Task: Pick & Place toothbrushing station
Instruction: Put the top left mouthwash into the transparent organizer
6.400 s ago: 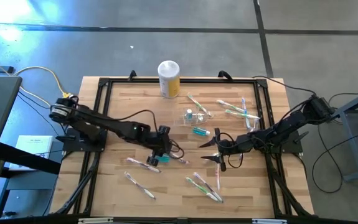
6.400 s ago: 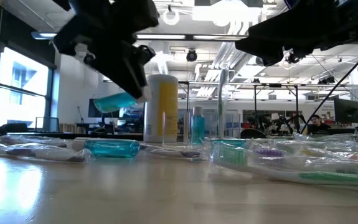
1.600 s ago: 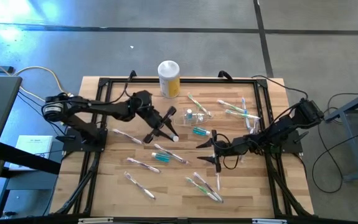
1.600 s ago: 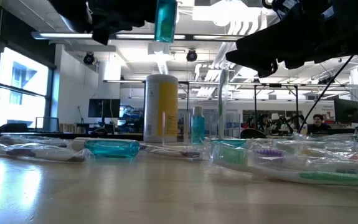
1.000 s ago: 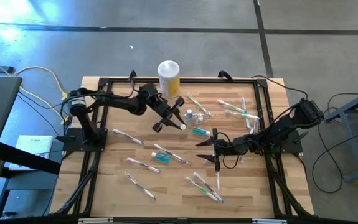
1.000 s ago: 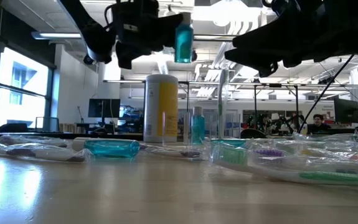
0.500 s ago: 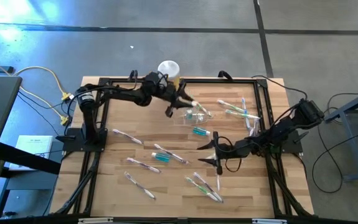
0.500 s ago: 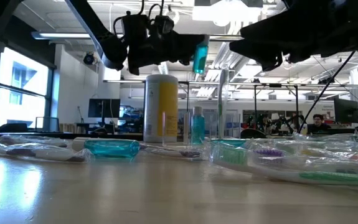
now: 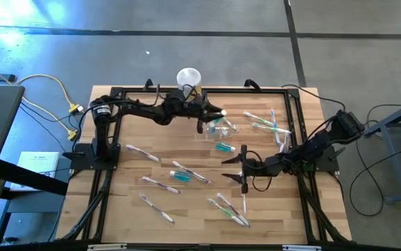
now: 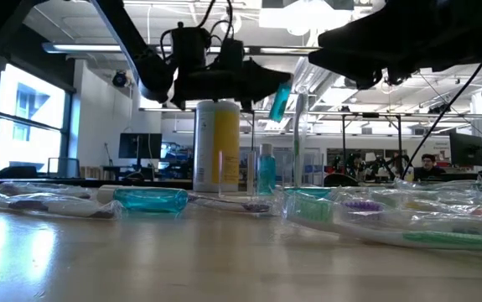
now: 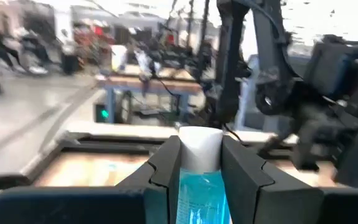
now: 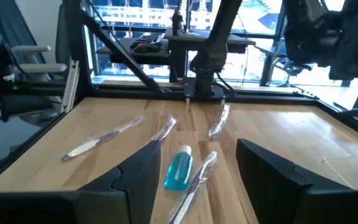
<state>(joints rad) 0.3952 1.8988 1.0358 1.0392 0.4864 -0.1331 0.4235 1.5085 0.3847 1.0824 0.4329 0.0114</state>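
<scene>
The clear toothbrushing station (image 9: 214,130) is hard to make out, its edges lost among wrapped toothbrushes at the worktop's (image 9: 130,202) far middle, beside the yellow canister (image 10: 216,147). The left hand (image 9: 210,120), clamped on a small blue bottle (image 10: 279,101), has swung from mid-worktop to just above the station. Several blue bottles are visible; the right hand (image 9: 243,167) hovers with fingers apart.

Left arm stretches across the table, its tool (image 9: 213,116) clamped; right tool (image 9: 243,169) hovers spread
</scene>
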